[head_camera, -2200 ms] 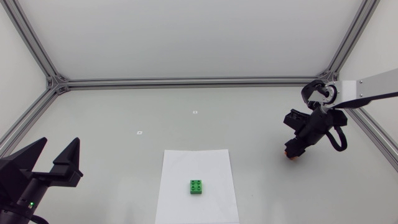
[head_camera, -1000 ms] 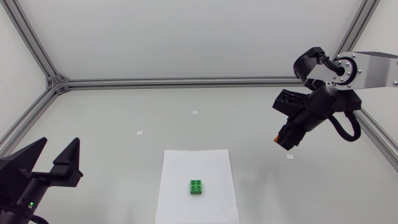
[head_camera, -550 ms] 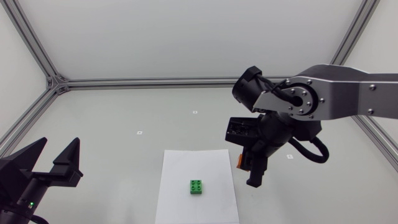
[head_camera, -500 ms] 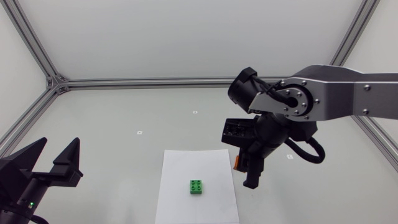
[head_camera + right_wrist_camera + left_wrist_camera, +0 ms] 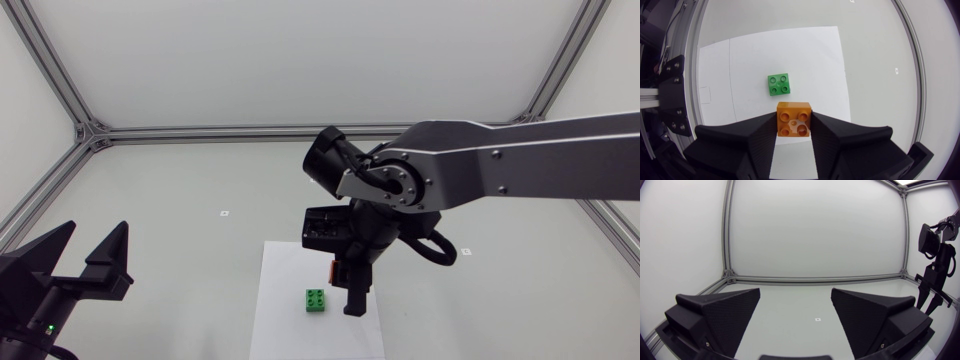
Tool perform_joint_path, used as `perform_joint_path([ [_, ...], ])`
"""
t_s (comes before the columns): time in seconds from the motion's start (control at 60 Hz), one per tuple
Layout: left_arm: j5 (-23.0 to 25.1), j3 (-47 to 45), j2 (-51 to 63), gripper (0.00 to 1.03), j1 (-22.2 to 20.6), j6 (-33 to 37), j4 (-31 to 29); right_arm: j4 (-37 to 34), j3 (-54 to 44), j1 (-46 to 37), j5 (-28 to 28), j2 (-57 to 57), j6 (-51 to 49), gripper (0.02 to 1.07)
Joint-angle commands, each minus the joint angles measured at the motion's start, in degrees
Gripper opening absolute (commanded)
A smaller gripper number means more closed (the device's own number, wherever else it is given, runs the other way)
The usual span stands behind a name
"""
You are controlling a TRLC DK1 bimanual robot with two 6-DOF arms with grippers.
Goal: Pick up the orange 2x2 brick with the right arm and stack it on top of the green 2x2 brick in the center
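Swinging in from the 3 o'clock side of the table [image 5: 200,180], my right arm now reaches over the white paper sheet [image 5: 290,262]. Half a second ago its tool hung off the sheet's right edge. The left arm and the green brick have not shifted at all.

In the right wrist view, the right gripper [image 5: 794,116] is clamped on the orange brick [image 5: 794,122], one finger pressing each side, studs facing up toward the camera. The green brick [image 5: 778,84] lies on the sheet ahead of the fingers and a little off to one side, not yet under the orange one. From the head camera, the orange brick sits at about 1 o'clock from the green brick [image 5: 317,300], near it in the picture. I judge it is held well above the table, since it looks much larger than the green brick in the wrist view.

The left gripper [image 5: 95,232] is parked at about 8 o'clock on the table, its fingers spread wide with nothing between them.

By my reckoning, the pick-up is finished and the carry is almost complete. What remains is a small shift toward 7 o'clock to centre the orange brick over the green studs and square the two outlines. After that comes lowering, pressing down until it seats, letting go and backing away. The stack itself is not yet started.
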Motion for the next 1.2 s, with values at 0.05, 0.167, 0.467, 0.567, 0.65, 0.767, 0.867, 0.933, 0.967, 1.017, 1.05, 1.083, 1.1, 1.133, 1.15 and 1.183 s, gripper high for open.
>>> perform_joint_path([
  [0.05,0.3,-2.3,-0.5,0.99,0.2,0.7,-0.8,0.4,2.0,1.9,-0.3,3.6,-2.9,0.08],
  [0.167,0.3,-2.3,-0.5,0.99,0.1,0.7,-0.8,0.9,3.2,2.5,-0.3,6.1,-3.7,0.08],
  [0.467,0.3,-2.3,-0.5,0.99,0.1,0.7,-0.8,0.9,5.6,3.6,-0.5,10.6,-5.4,0.08],
  [0.567,0.3,-2.3,-0.5,0.99,0.1,0.7,-0.8,0.6,6.0,4.1,-0.5,11.3,-5.4,0.08],
  [0.65,0.3,-2.3,-0.5,0.99,0.1,0.7,-0.8,0.4,6.1,4.7,-0.5,11.6,-5.3,0.08],
  [0.767,0.3,-2.3,-0.5,0.99,0.1,0.7,-0.8,0.3,6.1,5.2,-0.2,12.2,-5.3,0.08],
  [0.867,0.3,-2.3,-0.5,0.99,0.1,0.7,-0.8,0.2,6.2,5.2,0.2,12.8,-5.3,0.08],
  [0.933,0.3,-2.3,-0.5,0.99,0.1,0.7,-0.8,0.1,6.3,5.2,0.4,13.1,-5.3,0.08],
  [0.967,0.3,-2.3,-0.5,0.99,0.1,0.7,-0.8,0.1,6.4,5.2,0.4,13.2,-5.4,0.07],
  [1.017,0.3,-2.3,-0.5,0.99,0.1,0.7,-0.8,0.1,6.4,5.2,0.4,13.4,-5.4,0.08],
  [1.05,0.3,-2.3,-0.5,0.99,0.1,0.7,-0.8,0.1,6.4,5.2,0.4,13.6,-5.3,0.08],
  [1.083,0.3,-2.3,-0.5,0.99,0.1,0.7,-0.8,0.2,6.3,5.4,0.4,13.9,-5.3,0.08],
  [1.1,0.3,-2.3,-0.5,0.99,0.1,0.7,-0.8,0.2,6.3,5.5,0.4,14.1,-5.3,0.07],
  [1.133,0.3,-2.3,-0.5,0.99,0.1,0.7,-0.8,0.3,6.3,5.5,0.5,14.2,-5.3,0.08],
  [1.15,0.3,-2.3,-0.5,0.99,0.1,0.7,-0.8,0.3,6.3,5.5,0.5,14.3,-5.3,0.07],
  [1.183,0.3,-2.3,-0.5,0.99,0.1,0.7,-0.8,0.3,6.2,5.6,0.5,14.4,-5.3,0.07],
])
